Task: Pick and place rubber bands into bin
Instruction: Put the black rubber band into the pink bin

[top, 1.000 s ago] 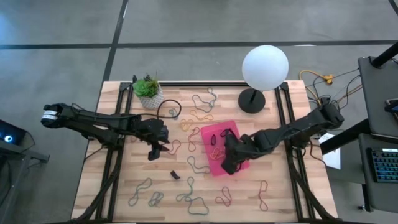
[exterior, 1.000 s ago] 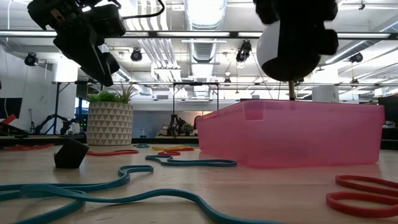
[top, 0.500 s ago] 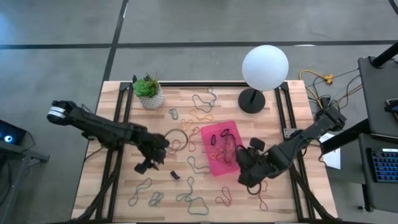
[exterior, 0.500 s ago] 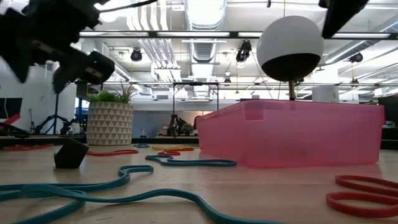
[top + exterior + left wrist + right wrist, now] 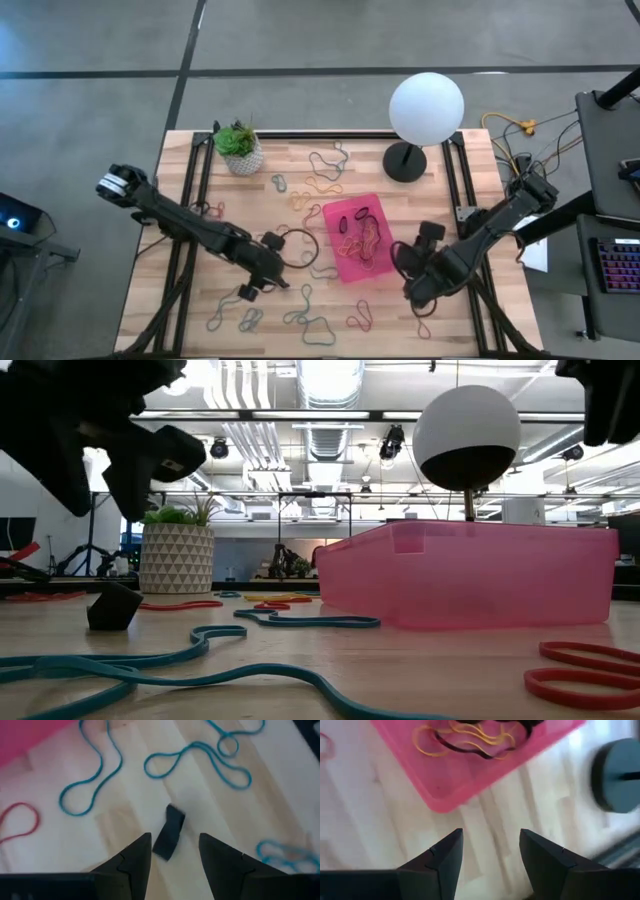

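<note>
The pink bin lies flat at mid-table, with orange and black rubber bands in it. Loose rubber bands lie about the table: teal ones and red ones near the front edge, others toward the far side. My left gripper hovers open left of the bin's near corner, its fingers on either side of a small black block below. My right gripper is open, off the bin's near right corner, and holds nothing.
A white pot with a green plant stands at the far left. A lamp with a white globe and a dark base stands at the far right. In the low view the bin's wall rises behind teal and red bands.
My left gripper has moved toward the near edge and to the right, ending over the small black block. My right gripper has moved off the bin, to the right. The bands and the bin have stayed in place.
</note>
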